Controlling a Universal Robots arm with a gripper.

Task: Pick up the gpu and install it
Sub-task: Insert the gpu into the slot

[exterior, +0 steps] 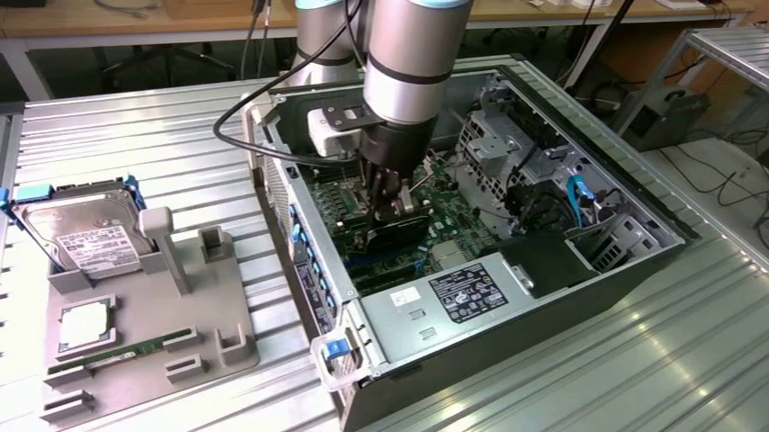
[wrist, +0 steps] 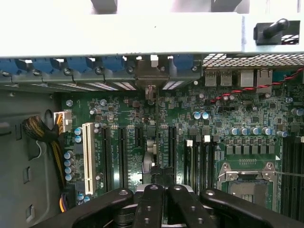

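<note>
silver-grey arm point(exterior: 402, 63) reaching steeply down, wrist near vertical, black cable looping off its side, dark pincer point(exterior: 394, 202) pointing straight down, fingers point(wrist: 154, 209) pressed tight together, closed

Ribbed metal tabletop point(exterior: 180, 135), brightly lit; wooden bench point(exterior: 144, 22) ranged beyond its far edge, cables point(exterior: 721, 184) trailed on floor.
</note>
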